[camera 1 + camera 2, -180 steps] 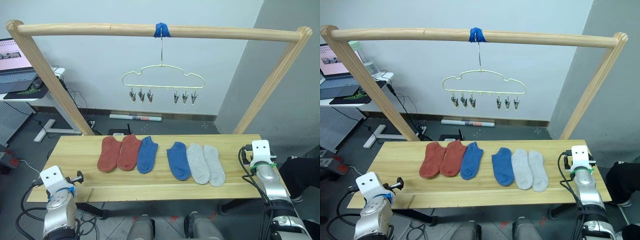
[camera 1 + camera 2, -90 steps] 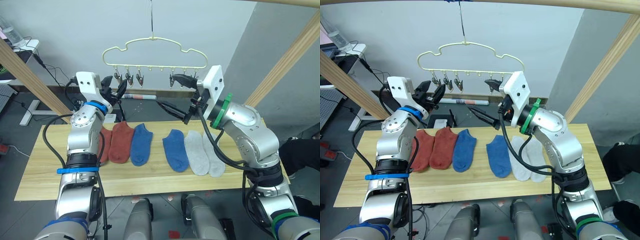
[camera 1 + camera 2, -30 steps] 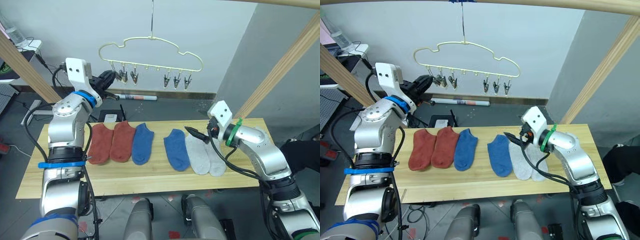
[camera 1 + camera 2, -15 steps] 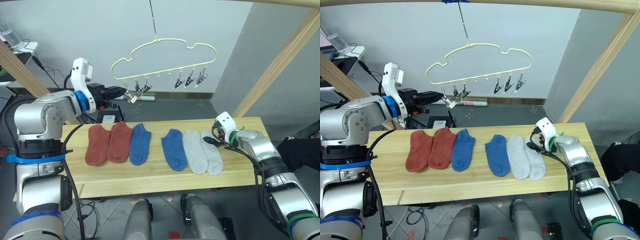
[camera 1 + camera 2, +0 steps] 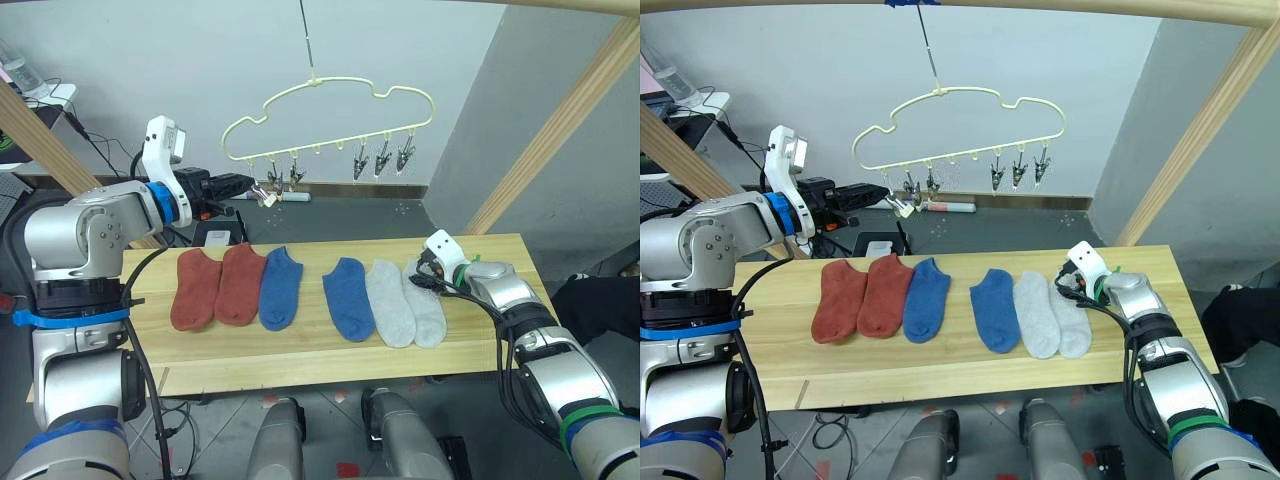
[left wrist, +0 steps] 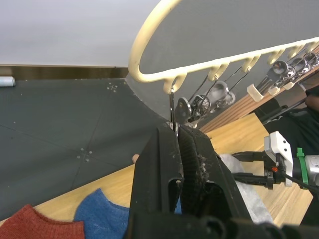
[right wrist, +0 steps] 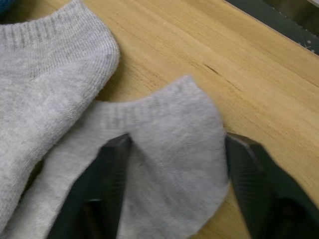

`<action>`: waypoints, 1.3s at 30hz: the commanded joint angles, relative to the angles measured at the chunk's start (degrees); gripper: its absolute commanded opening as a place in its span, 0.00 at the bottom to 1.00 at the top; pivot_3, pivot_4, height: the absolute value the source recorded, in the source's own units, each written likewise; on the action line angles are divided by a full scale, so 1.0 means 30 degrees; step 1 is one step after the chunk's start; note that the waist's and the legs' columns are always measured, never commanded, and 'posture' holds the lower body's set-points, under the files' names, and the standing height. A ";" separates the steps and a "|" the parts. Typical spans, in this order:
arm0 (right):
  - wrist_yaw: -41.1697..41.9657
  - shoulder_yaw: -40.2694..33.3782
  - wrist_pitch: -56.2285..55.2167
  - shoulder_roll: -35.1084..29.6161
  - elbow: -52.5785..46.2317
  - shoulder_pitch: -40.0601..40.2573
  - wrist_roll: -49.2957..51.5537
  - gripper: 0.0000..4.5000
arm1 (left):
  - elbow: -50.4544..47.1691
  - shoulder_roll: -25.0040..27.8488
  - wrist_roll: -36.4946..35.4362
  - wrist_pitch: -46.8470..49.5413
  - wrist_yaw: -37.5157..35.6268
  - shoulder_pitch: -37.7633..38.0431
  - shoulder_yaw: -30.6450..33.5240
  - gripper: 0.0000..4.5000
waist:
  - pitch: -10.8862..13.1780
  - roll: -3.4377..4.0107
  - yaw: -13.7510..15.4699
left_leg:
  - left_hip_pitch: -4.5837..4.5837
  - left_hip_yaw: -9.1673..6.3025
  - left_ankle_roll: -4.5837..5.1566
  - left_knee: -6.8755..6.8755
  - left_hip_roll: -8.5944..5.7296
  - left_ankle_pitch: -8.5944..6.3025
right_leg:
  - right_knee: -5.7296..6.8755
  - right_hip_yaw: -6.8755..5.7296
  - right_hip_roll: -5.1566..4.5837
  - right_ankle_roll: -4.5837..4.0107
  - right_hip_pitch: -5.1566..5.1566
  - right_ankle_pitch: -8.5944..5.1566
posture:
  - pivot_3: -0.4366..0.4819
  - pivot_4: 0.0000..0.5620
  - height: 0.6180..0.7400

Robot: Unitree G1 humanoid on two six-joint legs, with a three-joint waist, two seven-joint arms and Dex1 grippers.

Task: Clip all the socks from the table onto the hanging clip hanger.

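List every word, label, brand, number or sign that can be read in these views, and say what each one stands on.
None can be read.
The socks, the table and the clip hanger carry no print.
The white camera blocks by the left gripper and the right gripper show no lettering.
The tube on the floor behind has markings too small to read.

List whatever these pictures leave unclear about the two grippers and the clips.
- Left wrist view: the left gripper is shut on the end clip; its fingers hide the clip's mouth.
- Right wrist view: the outer grey sock covers the table between the right gripper's fingers; contact cannot be judged.
- Eye views: the clip hanger's hook is cut off by the top edge.
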 commanded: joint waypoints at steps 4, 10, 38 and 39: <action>0.0800 -0.0309 -0.0203 -0.0315 -0.1055 0.0642 -0.0123 0.09 | -0.0972 -0.0012 -0.0469 0.0081 -0.0089 0.0139 0.0281 0.00 | 0.0000 0.0000 0.0023 | 0.0000 -0.0003 0.0000 -0.0002 0.0002 0.0000 | 0.0002 -0.0002 -0.0001 -0.0001 0.0000 0.0001 | 0.49 0.51 1.00; 0.3563 -0.1217 0.0358 -0.1559 -0.5999 0.1634 0.1471 0.00 | -0.0619 -0.0461 -0.1155 0.1142 0.0394 -0.0254 0.0959 0.00 | 0.0050 0.0016 0.0123 | -0.0005 -0.0001 0.0000 0.0000 -0.0005 0.0000 | 0.0005 0.0001 -0.0005 0.0001 -0.0002 -0.0001 | 0.49 0.51 1.00; 0.6877 0.1240 0.8196 0.2579 -1.3911 -0.1965 0.7540 0.00 | -0.0121 -0.1993 -0.6515 0.8704 0.1629 -0.0722 0.4721 0.00 | 0.0117 0.0041 0.0197 | -0.0021 -0.0052 -0.0010 0.0010 -0.0008 0.0004 | 0.0069 -0.0053 -0.0140 -0.0076 -0.0022 0.0046 | 0.50 0.49 1.00; 0.6824 0.1189 0.8111 0.2732 -1.3678 -0.2122 0.7496 0.00 | -0.0200 -0.1997 -0.6542 0.8723 0.1653 -0.0659 0.4725 0.00 | 0.0118 0.0041 0.0187 | -0.0024 -0.0052 -0.0010 0.0009 -0.0008 0.0004 | 0.0068 -0.0054 -0.0141 -0.0075 -0.0024 0.0045 | 0.50 0.49 1.00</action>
